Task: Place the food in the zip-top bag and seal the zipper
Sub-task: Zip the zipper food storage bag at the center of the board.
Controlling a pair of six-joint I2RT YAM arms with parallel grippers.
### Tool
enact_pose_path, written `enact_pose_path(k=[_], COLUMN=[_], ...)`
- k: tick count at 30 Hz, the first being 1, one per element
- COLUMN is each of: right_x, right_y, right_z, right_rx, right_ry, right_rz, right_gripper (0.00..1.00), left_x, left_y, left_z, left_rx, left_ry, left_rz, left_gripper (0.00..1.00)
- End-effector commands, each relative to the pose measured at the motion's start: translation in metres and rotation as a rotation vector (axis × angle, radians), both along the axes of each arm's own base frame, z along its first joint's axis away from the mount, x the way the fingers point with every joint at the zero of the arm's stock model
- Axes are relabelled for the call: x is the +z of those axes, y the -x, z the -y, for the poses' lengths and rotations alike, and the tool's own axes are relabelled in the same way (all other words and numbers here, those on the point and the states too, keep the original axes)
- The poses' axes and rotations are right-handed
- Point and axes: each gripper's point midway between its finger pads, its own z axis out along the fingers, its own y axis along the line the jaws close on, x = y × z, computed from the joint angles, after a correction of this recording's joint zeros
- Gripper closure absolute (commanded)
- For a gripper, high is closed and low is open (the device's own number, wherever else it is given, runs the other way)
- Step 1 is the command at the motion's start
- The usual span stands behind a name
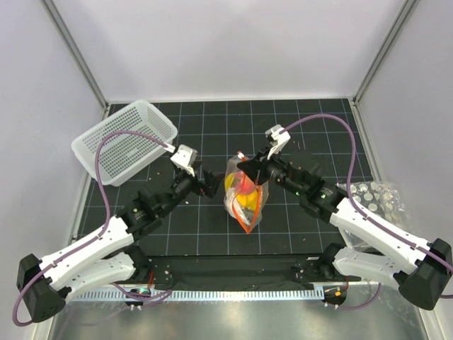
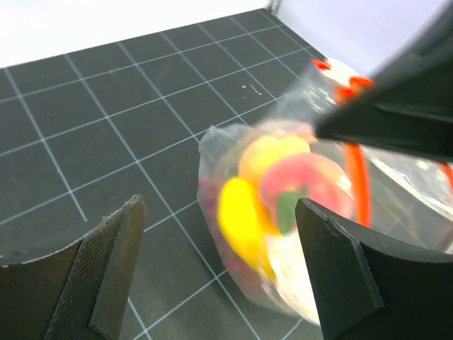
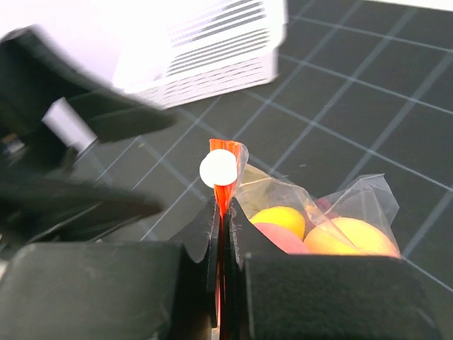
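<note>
The clear bag point(image 1: 244, 202) hangs near the middle of the black gridded table point(image 1: 297, 127), between the two arms, with its top end raised and its lower end well above the table surface. The food is inside it: a yellow pear point(image 2: 241, 216), a pink-red peach point(image 2: 308, 184) and yellow-orange pieces point(image 3: 350, 237) press against the crinkled plastic, with something dark red low at the bag's side. The red-orange zipper point(image 3: 222, 195) runs up out of the right gripper point(image 3: 221, 248), whose fingers are clamped tight on the strip. A small white round piece point(image 3: 218, 168) sits at the strip's upper end. Whether the mouth is sealed along its whole length cannot be told.

The left gripper point(image 1: 209, 185) is just beside the bag on its left, fingers point(image 2: 106, 269) spread wide, grasping nothing; the bag's bulging side shows between them, and neither finger touches it.

A white perforated basket point(image 1: 124, 142) rests tilted at the table's far left corner. A clear sheet with white dots point(image 1: 375, 195) lies at the right edge.
</note>
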Motion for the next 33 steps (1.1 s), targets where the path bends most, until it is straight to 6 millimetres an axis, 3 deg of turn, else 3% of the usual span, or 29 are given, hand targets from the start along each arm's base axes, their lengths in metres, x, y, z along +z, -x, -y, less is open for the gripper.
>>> enact_pose_path(k=[1, 6, 17, 28, 33], right_x=[0.052, 0.051, 0.055, 0.064, 0.066], right_y=[0.032, 0.052, 0.098, 0.122, 0.123], right_z=[-0.018, -0.031, -0.040, -0.039, -0.037], right_rx=[0.209, 0.346, 0.617, 0.741, 0.741], right_ry=[-0.099, -0.103, -0.107, -0.133, -0.125], right_rz=[0.113, 0.085, 0.107, 0.125, 0.136], right_gripper=[0.99, 0.99, 0.99, 0.98, 0.98], left_x=[0.009, 0.008, 0.019, 0.028, 0.028], left_y=[-0.014, -0.010, 0.029, 0.063, 0.081], left_z=[-0.011, -0.006, 0.015, 0.034, 0.045], left_rx=[0.084, 0.037, -0.232, -0.459, -0.591], left_ry=[0.064, 0.083, 0.074, 0.080, 0.081], left_rz=[0.003, 0.004, 0.130, 0.203, 0.208], left_gripper=[0.09, 0.09, 0.10, 0.16, 0.22])
